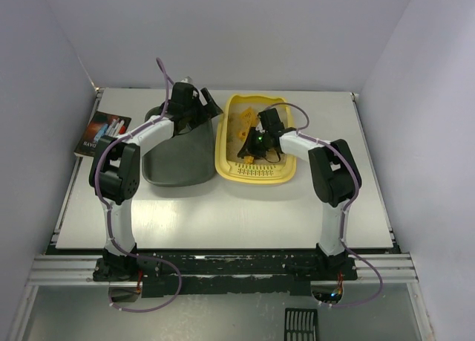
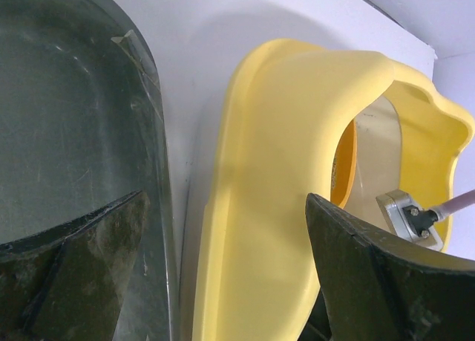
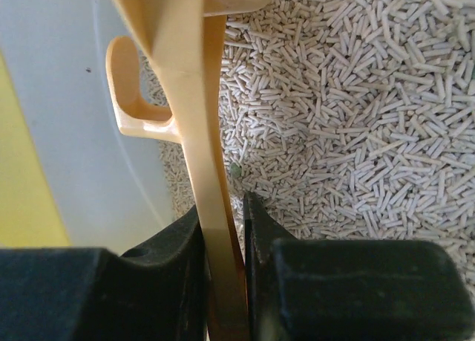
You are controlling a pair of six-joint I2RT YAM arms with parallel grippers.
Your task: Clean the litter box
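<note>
Since the right jaws pinch only the thin handle of the scoop (image 3: 202, 148), it may twist, spilling pellets (image 3: 356, 96) from the litter box (image 1: 256, 179) beside the grey tray (image 1: 174, 171) on the counter (image 1: 223, 222); the left jaws gape empty.

A pale table (image 1: 223, 215) carries a dark grey-green tray (image 1: 174, 170) and a yellow litter box (image 1: 256, 179) side by side towards the far edge, tray on the left. A booklet (image 1: 102, 133) lies at the left edge, near the far-left corner.
</note>
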